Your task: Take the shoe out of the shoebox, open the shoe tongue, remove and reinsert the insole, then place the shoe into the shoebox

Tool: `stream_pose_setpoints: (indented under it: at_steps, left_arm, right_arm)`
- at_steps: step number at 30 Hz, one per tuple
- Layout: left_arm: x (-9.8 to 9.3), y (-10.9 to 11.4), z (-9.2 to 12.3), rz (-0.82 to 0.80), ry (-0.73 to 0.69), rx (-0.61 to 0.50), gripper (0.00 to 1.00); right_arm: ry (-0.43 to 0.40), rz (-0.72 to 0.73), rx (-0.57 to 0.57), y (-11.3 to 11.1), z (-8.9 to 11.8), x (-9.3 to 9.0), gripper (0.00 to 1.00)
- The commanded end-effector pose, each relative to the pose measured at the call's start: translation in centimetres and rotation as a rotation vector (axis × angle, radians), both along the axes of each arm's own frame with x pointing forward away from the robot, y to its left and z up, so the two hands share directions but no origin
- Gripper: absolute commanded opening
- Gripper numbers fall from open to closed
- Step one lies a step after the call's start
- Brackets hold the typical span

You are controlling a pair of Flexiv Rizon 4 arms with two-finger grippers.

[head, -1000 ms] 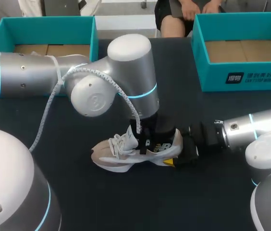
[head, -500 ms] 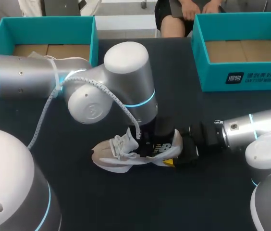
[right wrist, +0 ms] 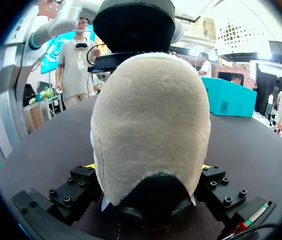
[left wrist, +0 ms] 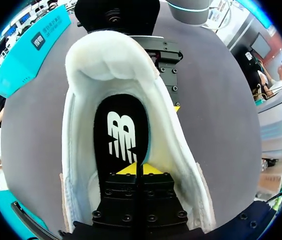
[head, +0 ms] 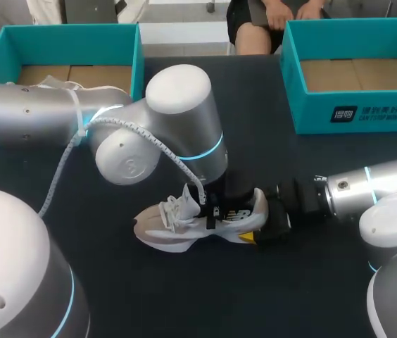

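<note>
A beige and white shoe [head: 174,229] lies on the black table, toe to the left. Its padded heel [right wrist: 151,120] sits between my right gripper's [right wrist: 148,167] two fingers, which touch it from both sides. My left gripper [left wrist: 137,170] reaches down into the shoe's opening [left wrist: 111,65]. It is shut, with its yellow tips together on the black insole [left wrist: 121,130] with the white logo. I cannot tell if it pinches the insole. In the head view my left gripper [head: 221,205] is mostly hidden by its own wrist, and my right gripper [head: 272,222] sits at the heel.
A teal shoebox [head: 139,60] stands at the back left and another teal shoebox [head: 357,116] at the back right, both showing cardboard floors. My left arm's elbow [head: 177,127] looms above the shoe.
My left arm's wrist and elbow have shifted a little to the left. The shoe and my right gripper have stayed in place.
</note>
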State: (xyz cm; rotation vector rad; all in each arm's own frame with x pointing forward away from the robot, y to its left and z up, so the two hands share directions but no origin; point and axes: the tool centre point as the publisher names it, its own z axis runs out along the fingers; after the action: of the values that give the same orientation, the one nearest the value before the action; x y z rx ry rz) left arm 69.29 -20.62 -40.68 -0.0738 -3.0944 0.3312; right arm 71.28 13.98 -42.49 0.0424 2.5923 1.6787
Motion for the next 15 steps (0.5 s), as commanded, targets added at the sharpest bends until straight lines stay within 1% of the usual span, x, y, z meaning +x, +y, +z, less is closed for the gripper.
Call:
stream_pose_setpoints:
  at_steps: [1,6,15]
  left_arm:
    - [0.3,1.6,1.4,0.012,0.004,-0.033,0.00]
    - [0.5,2.1,3.5,0.021,0.020,-0.065,0.00]
    - [0.8,3.2,6.3,0.036,0.050,-0.117,0.00]
  right_arm:
    - [0.000,-0.001,-0.003,0.3,-0.2,-0.1,0.00]
    - [0.000,-0.001,-0.003,0.3,-0.2,-0.1,0.00]
    - [0.000,-0.001,-0.003,0.3,-0.2,-0.1,0.00]
